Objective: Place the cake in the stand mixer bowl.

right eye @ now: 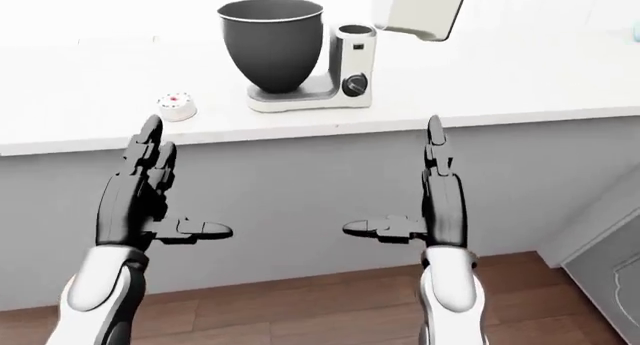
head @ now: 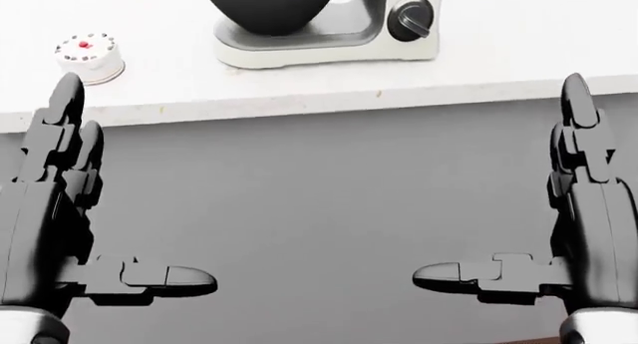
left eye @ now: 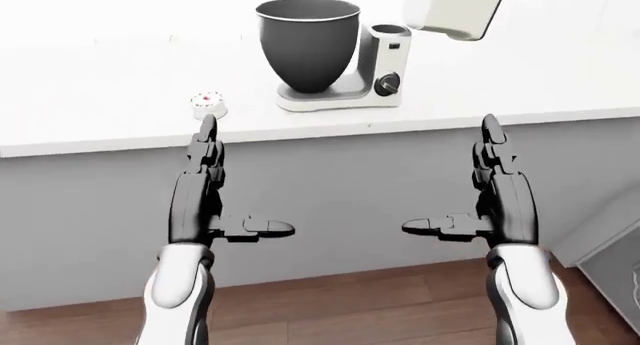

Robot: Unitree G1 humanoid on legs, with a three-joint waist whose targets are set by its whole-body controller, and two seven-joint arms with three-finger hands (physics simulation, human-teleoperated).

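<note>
Cake (left eye: pixel 208 103) seen on white desk (left eye: pixel 100 127), small, white with red top, at 9 o'clock of stand mixer (left eye: pixel 345 86). Dark bowl (left eye: pixel 307 45) seated upright on mixer base, mixer head (left eye: pixel 455 11) tilted up. Left hand (left eye: pixel 205 184) and right hand (left eye: pixel 490 187) held below desk edge, fingers straight, thumbs pointed inward, nothing gripped. Wooden floor (left eye: pixel 350 307) seen at 6 o'clock.

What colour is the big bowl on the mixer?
Dark grey, nearly black; the bowl shows best in the left-eye view.
</note>
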